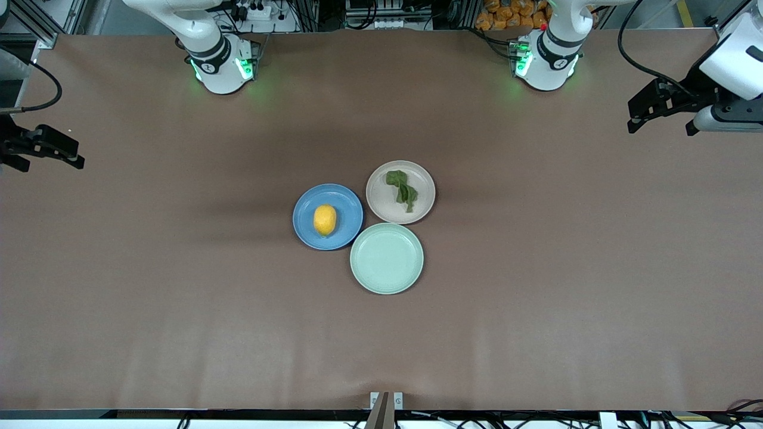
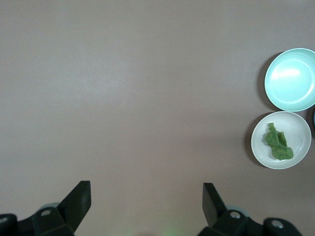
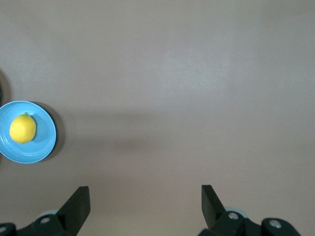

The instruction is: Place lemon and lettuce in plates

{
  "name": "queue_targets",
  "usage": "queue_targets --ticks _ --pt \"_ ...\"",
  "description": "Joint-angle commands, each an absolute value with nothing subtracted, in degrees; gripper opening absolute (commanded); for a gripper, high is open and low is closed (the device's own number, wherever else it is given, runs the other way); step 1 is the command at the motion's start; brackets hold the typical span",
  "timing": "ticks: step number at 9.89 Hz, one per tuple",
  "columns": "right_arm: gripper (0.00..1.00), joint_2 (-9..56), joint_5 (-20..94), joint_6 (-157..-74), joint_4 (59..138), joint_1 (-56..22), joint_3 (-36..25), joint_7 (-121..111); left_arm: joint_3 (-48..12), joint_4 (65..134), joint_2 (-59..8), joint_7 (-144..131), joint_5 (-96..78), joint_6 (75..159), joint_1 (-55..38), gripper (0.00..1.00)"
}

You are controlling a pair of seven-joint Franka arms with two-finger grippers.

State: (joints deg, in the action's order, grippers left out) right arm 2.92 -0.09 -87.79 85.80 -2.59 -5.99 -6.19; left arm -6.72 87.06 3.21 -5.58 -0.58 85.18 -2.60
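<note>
1. The lemon [image 1: 325,220] lies in the blue plate [image 1: 351,205] at the centre of the front view, its long axis running up and down the frame. The lettuce [image 1: 403,189] lies in the beige plate [image 1: 381,202] just beside it, upper right of centre, stretched slantwise.
2. The mint plate [image 1: 387,280] sits nearest the front camera, touching or almost touching both others, with nothing in it.
3. The left gripper [image 1: 658,113] hangs at the right edge of the front view, over bare table [image 1: 179,298] toward its own end, fingers spread and holding nothing. The beige plate is the one closest to it.
4. The right gripper [image 1: 50,152] hangs at the left edge, jaws released and empty; the blue plate is the one closest to it.
5. Both arms wait well apart from the plates.
6. Count: three plates, one lemon, one lettuce piece, two grippers.
7. Judged from how things lie, both items are already placed, so no grasp seems left to make.
</note>
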Motion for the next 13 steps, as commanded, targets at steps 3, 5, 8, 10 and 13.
queue_targets --ticks 3,5,8,10,13 --pt "1.00 4.0 -0.3 -86.9 83.5 -3.4 -7.1 -6.4 -6.8 86.0 3.1 -4.7 -1.8 83.8 -2.3 1.00" --pt "1.00 4.0 -0.3 -87.0 83.4 -3.4 -7.1 -6.3 -6.8 86.0 3.1 -4.7 -1.8 83.8 -2.3 1.00" --pt "1.00 4.2 -0.3 -88.8 83.5 -3.8 -7.1 -6.2 -6.8 86.0 3.3 -4.7 -1.8 83.8 -2.3 1.00" --pt "1.00 4.3 -0.3 -90.1 83.5 -3.8 -7.1 -6.2 -7.1 86.0 3.4 -4.8 -1.8 83.8 -2.4 1.00" --pt "1.00 4.4 -0.3 -90.2 83.5 -3.8 -7.1 -6.2 -7.2 86.0 3.3 -4.8 -1.8 83.8 -2.4 1.00"
